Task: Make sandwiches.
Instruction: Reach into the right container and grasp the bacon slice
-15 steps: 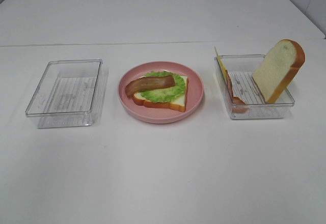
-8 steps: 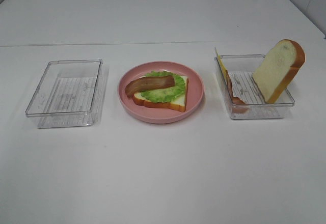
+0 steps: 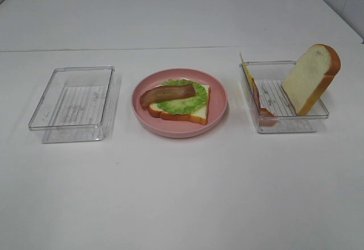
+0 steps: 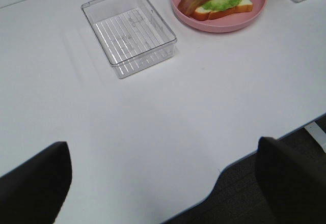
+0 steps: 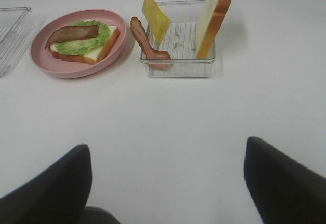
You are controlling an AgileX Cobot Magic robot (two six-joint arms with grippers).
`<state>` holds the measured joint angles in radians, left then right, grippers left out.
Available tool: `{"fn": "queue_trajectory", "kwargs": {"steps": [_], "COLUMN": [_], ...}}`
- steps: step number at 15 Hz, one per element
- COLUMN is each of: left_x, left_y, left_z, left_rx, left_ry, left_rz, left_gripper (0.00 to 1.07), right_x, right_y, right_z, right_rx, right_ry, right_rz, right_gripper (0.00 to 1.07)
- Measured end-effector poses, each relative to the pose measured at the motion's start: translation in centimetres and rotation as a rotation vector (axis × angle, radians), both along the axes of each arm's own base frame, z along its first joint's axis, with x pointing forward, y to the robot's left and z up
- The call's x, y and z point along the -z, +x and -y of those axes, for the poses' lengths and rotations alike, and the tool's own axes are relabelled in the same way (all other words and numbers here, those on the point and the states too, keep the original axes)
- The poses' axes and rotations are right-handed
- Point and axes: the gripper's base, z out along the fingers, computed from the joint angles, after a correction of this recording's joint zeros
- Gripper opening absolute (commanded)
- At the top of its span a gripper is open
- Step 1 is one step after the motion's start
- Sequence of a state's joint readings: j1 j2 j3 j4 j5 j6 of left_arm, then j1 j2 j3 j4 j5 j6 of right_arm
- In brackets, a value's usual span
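Sandwich [image 3: 180, 107] open-faced, bread [image 3: 197, 113], lettuce [image 3: 185, 103], 1 bacon strip [image 3: 166, 94], left tool [image 4: 163, 150] and right tool [image 5: 166, 147] released

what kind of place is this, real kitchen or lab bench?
Probably a lab or demo bench, not a kitchen: a plain white table, a toy-looking sandwich on a pink plate, and clear plastic bins, one holding a spare bread slice.
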<state>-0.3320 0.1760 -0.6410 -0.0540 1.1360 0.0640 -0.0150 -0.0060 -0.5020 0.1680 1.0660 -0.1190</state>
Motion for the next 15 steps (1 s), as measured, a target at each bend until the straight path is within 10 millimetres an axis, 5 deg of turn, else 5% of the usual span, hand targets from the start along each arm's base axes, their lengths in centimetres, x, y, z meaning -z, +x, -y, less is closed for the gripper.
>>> {"fn": "queue_trajectory", "kwargs": {"steps": [7, 15], "left_x": [3.0, 3.1], "left_y": [-1.6, -1.2], "left_z": [-0.5, -0.4], "left_rx": [0.0, 0.0], "left_ry": [-0.035, -0.047], "left_rz": [0.091, 0.114], "left_gripper": [0.93, 0.93], "right_x": [-1.9, -1.8], "right_y": [1.7, 12.5], "right_z": [0.2, -0.6], "right_rx": [0.025, 0.041], "right_ry": [0.014, 0.201], "right_rz": [0.124, -0.207], "right_gripper": [0.76, 0.76]}}
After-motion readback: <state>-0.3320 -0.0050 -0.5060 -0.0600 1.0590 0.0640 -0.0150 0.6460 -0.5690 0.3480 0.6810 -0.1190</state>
